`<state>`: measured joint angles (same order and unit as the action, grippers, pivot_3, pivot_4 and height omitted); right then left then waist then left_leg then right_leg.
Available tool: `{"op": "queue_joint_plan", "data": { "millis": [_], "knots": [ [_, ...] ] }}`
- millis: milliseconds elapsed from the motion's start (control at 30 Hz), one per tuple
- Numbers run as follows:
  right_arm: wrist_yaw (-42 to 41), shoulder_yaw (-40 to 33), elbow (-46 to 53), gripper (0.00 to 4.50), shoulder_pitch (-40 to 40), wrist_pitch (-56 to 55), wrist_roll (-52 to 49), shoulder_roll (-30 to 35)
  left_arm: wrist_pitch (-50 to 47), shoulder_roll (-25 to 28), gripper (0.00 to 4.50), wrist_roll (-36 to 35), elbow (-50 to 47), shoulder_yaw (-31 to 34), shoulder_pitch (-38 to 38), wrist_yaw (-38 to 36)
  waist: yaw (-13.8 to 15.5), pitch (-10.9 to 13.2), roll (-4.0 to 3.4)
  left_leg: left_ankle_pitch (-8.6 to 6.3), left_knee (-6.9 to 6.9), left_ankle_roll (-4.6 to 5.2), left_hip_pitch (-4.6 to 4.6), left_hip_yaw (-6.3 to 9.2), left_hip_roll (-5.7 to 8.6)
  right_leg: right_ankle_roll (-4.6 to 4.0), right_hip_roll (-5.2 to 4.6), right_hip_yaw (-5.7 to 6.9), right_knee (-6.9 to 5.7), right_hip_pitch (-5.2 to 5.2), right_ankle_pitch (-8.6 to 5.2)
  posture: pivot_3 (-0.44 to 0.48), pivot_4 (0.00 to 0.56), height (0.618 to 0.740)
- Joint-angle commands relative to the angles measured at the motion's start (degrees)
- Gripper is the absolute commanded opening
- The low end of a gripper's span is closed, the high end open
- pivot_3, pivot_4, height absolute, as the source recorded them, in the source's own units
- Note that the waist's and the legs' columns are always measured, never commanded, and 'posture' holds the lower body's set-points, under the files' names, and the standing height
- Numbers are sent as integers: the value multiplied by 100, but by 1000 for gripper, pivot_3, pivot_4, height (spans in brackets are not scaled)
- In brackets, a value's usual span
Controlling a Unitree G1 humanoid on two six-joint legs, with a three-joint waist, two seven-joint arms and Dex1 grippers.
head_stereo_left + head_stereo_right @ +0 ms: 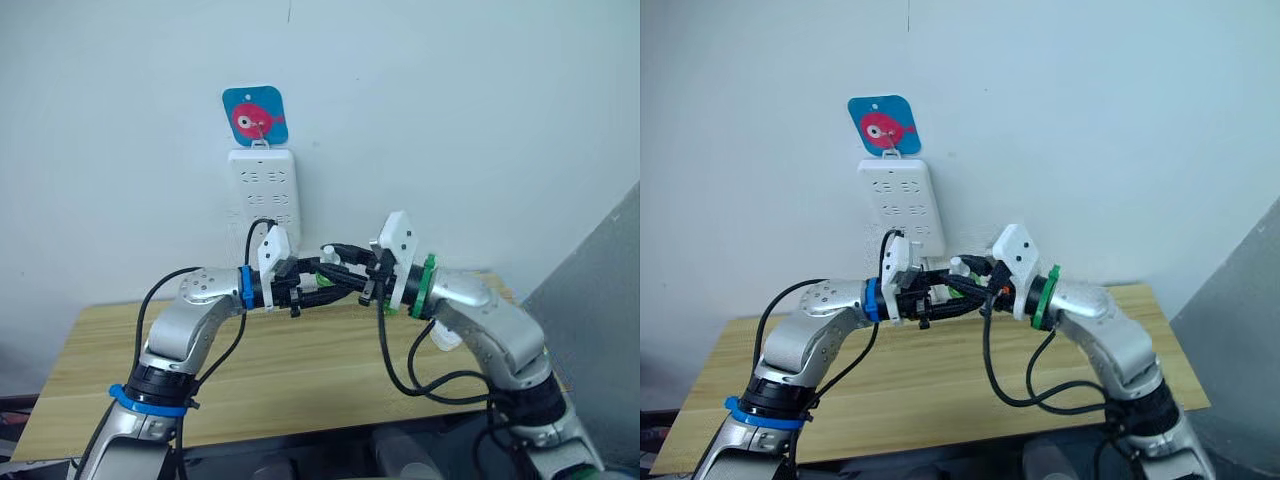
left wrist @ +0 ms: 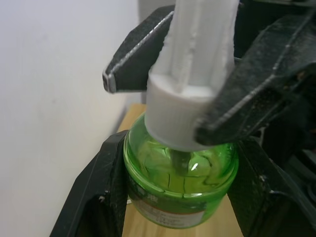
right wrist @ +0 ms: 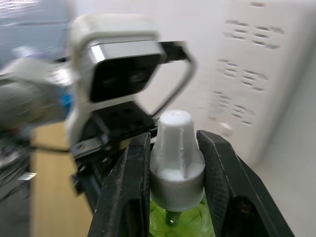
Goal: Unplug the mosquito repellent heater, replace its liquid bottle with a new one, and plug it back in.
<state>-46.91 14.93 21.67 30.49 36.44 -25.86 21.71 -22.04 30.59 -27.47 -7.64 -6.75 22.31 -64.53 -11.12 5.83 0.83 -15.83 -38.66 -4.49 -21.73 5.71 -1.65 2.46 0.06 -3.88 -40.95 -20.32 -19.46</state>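
A green liquid bottle (image 2: 180, 185) with a tall white cap (image 3: 175, 148) is held in the air between both grippers, in front of the wall and above the table. My left gripper (image 1: 316, 284) is shut on the bottle's green body, one black finger (image 2: 98, 197) on each side. My right gripper (image 3: 175, 143) is shut on the white cap, and its fingers (image 2: 247, 94) also show in the left wrist view. The two grippers meet tip to tip just below the power strip. The mosquito repellent heater is half hidden behind my right forearm.
A tall white power strip (image 1: 264, 190) hangs on the wall from a blue fish hook (image 1: 255, 115), just behind the grippers. The wooden table (image 1: 300, 385) lies below both arms. The pale heater (image 1: 445, 335) sits half hidden behind my right forearm. Black cables loop under both wrists.
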Motion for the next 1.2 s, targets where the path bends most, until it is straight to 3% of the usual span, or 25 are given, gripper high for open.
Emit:
{"op": "queue_joint_plan", "data": {
  "millis": [33,133,233,433,633,767,933,1200],
  "knots": [
    [-1840,278,-521,1053,722,-245,-358,539,2,389,2296,-137,-160,67,66,-516,-4,3,-5,0,5,0,7,-1,-1,0,0,0,2,4,0,-164,47,740],
    [-2913,595,-1115,1053,1370,-166,-362,951,174,548,2296,-45,-128,-60,132,-815,-1,5,-9,0,39,0,28,-8,-1,0,0,-3,12,12,-1,-161,47,740],
    [-3163,616,-1196,1053,1516,37,-509,1046,209,501,2296,-29,-66,-72,201,-778,11,5,-8,1,59,0,30,0,-2,-4,0,2,21,11,-3,-161,47,740],
    [-2115,-33,-834,3174,996,-44,-508,796,223,402,2296,-48,-120,12,8,-521,11,5,-8,0,67,0,-1,32,-1,-11,-10,9,44,-4,-7,-157,39,740],
    [-1081,-651,306,3187,-154,53,-547,855,225,314,2296,-70,-99,124,-244,-327,44,5,-8,0,70,0,-7,38,0,-11,-14,8,53,-5,-7,-165,44,740],
    [-208,-620,957,3187,-662,117,-517,444,316,239,2296,-15,14,89,-193,-316,42,5,-9,1,69,0,-3,31,0,-10,-10,8,51,2,-8,-167,46,740],
    [482,-148,877,3187,-673,22,-12,10,393,99,2296,26,113,46,-86,-301,19,4,-9,1,68,-1,10,9,0,-9,-6,8,39,5,-7,-182,42,740],
    [781,113,413,3187,-282,47,245,-365,407,-62,2296,77,11,-26,-87,-217,5,4,-9,1,69,-1,11,11,-1,-10,-7,6,41,4,-7,-178,36,740]
  ]
}}
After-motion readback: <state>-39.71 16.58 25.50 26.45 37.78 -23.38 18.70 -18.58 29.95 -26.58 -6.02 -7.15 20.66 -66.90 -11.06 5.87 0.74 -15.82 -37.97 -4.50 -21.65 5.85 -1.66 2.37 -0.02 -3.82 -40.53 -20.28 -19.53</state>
